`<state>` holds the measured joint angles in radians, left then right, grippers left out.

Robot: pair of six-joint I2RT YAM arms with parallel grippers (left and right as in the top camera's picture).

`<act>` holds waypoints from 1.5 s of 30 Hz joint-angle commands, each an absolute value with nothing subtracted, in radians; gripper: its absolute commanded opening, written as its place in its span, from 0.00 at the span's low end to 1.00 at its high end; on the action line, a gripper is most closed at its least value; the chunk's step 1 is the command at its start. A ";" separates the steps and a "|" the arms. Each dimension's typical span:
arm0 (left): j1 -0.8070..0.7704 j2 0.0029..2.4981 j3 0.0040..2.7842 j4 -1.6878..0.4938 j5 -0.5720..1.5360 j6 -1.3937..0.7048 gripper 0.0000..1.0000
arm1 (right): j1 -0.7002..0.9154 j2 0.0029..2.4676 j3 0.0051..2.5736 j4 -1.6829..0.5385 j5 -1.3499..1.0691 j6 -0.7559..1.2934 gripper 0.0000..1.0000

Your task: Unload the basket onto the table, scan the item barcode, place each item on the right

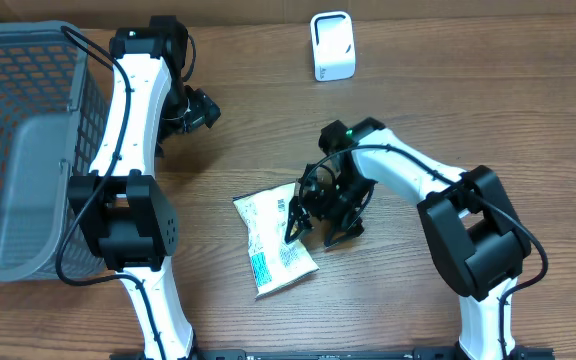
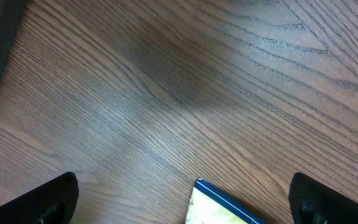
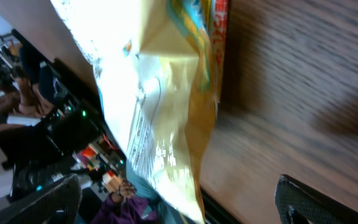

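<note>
Snack bag lying flat, right gripper spread wide at its edge, left gripper likewise beside basket, scanner beyond

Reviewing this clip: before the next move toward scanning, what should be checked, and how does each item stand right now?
1. Right claw open: ok. Its fingers stand wide apart over the packet's right edge.
2. Snack packet resting on the table, not gripped: ok.
3. Barcode facing up and readable: cannot tell. There is print on the packet, but it is too small to make out.
4. White scanner upright at the far side of the table, with bare table between it and the packet: ok.
5. Left claw open, empty and away from the packet: ok.
</note>
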<state>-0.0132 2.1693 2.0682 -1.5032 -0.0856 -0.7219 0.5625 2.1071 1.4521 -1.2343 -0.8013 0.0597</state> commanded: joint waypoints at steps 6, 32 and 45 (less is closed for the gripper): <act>-0.020 2.141 2.083 -1.506 -0.085 -0.703 1.00 | 0.616 2.091 1.299 -1.027 -0.990 0.163 1.00; -0.020 2.141 2.083 -1.505 -0.085 -0.703 1.00 | 0.466 2.047 1.419 -1.048 -0.587 0.319 0.04; -0.020 2.141 2.083 -1.505 -0.085 -0.702 1.00 | 0.412 1.959 1.861 -1.411 0.402 0.526 0.04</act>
<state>-0.0132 2.1693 2.0682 -1.5032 -0.0856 -0.7219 0.3946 2.0098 1.7760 -1.3670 0.0048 0.4271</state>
